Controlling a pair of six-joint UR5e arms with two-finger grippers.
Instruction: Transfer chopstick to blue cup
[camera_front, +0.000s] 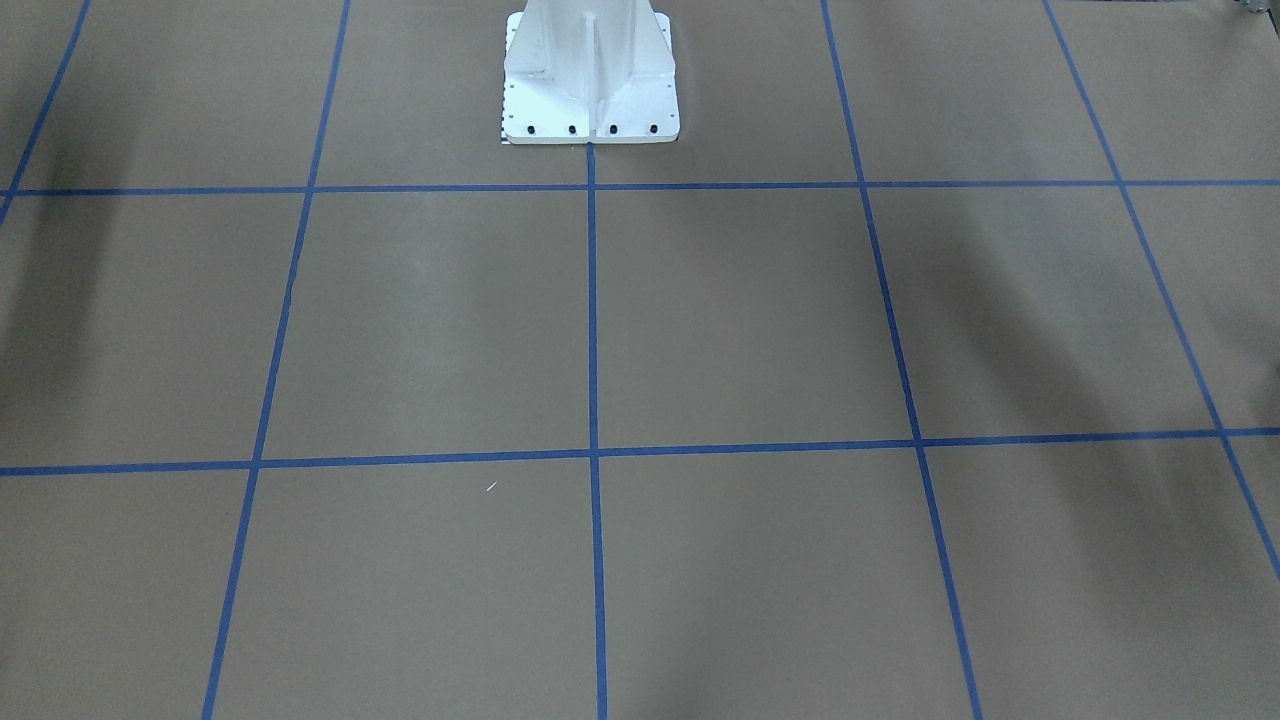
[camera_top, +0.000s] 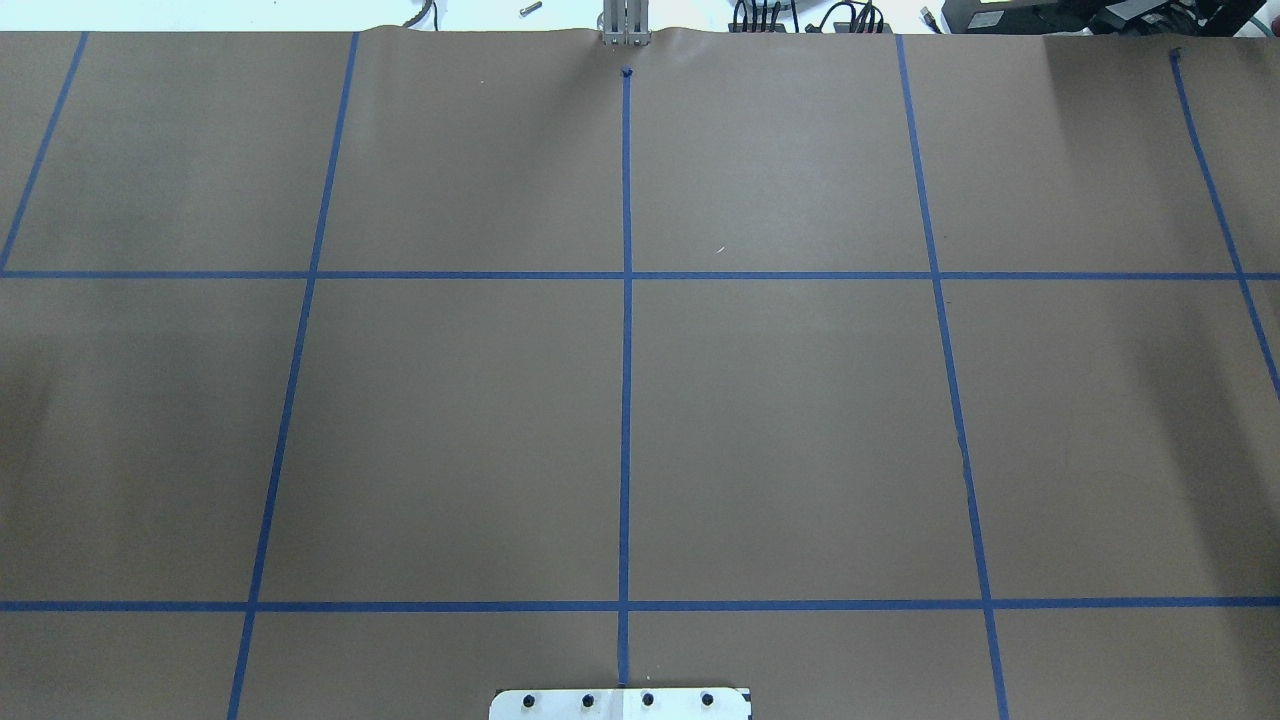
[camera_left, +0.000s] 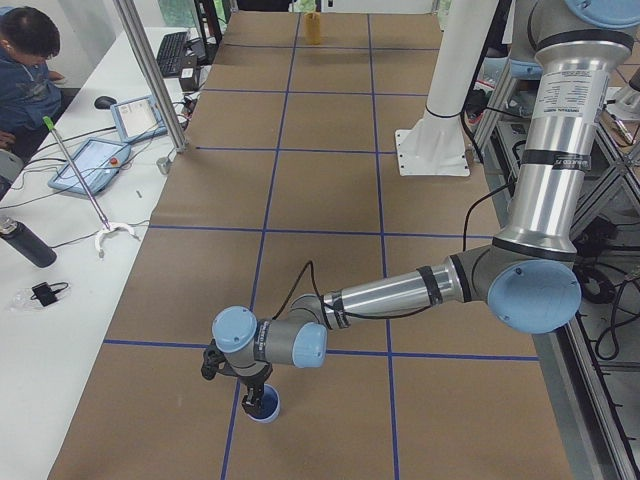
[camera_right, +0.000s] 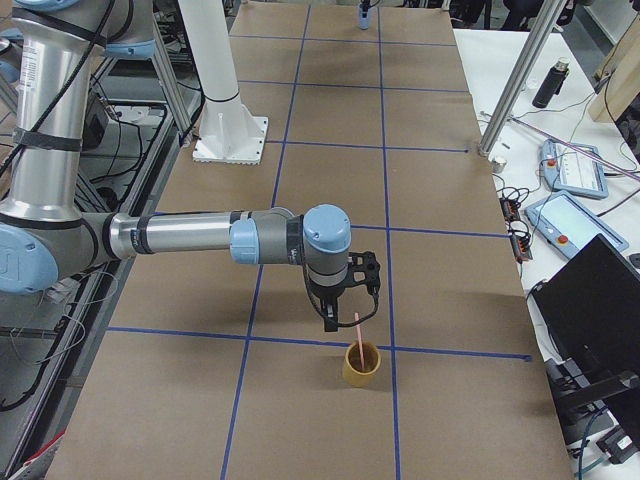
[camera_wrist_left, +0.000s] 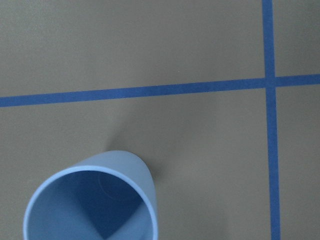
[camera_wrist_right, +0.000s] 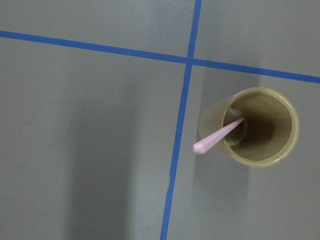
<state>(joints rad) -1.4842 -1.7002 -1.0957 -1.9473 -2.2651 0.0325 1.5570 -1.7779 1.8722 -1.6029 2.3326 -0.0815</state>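
The blue cup (camera_left: 262, 405) stands upright near the table's end, and fills the lower left of the left wrist view (camera_wrist_left: 95, 200), empty. My left gripper (camera_left: 248, 385) hangs just above it; I cannot tell if it is open or shut. The pink chopstick (camera_right: 356, 335) leans in a yellow-brown cup (camera_right: 361, 363) at the table's other end. Both also show in the right wrist view, the chopstick (camera_wrist_right: 217, 136) and the yellow-brown cup (camera_wrist_right: 257, 127). My right gripper (camera_right: 345, 310) hovers just above the chopstick's top; I cannot tell its state. Neither wrist view shows fingers.
The white robot pedestal (camera_front: 590, 80) stands at the table's robot side. A side table with tablets (camera_left: 90, 165) and a seated operator (camera_left: 25, 60) runs along the far edge. A laptop (camera_right: 590, 300) sits beyond the table's edge. Blue tape lines grid the brown table.
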